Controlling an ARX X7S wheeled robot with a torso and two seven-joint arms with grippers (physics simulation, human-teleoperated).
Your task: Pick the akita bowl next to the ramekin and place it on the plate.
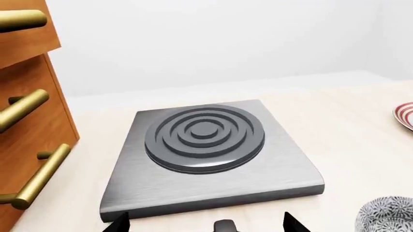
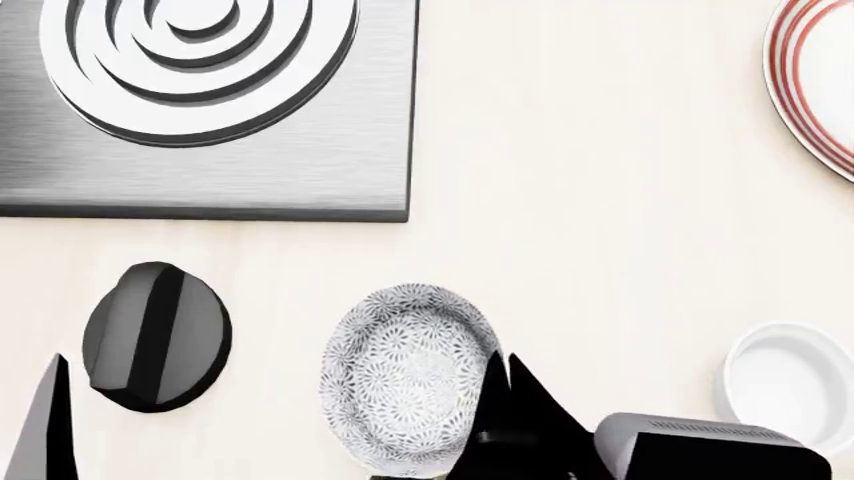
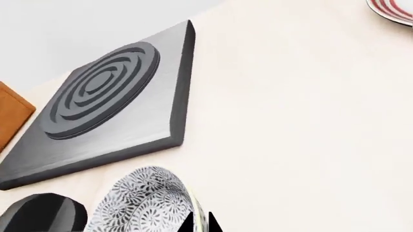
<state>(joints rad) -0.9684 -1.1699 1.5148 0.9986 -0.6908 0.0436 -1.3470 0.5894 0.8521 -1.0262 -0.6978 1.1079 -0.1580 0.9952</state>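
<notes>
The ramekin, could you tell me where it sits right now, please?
In the head view the ramekin sits at the lower right, on the counter, right of the akita bowl and nearer than the plate.

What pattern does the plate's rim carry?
Thin red concentric rings on white, on the plate; only part of it is in frame. Clearest in the head view.

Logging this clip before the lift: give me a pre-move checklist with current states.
1. Target is the akita bowl near the ramekin: ok.
2. Right gripper at the bowl's rim: ok.
3. Grip closed on rim: cannot tell.
4. Plate visible at the head view's far right: ok, only partly in frame.
5. Counter between bowl and plate free of objects: ok.
6. Left gripper away from the bowl: ok.
</notes>
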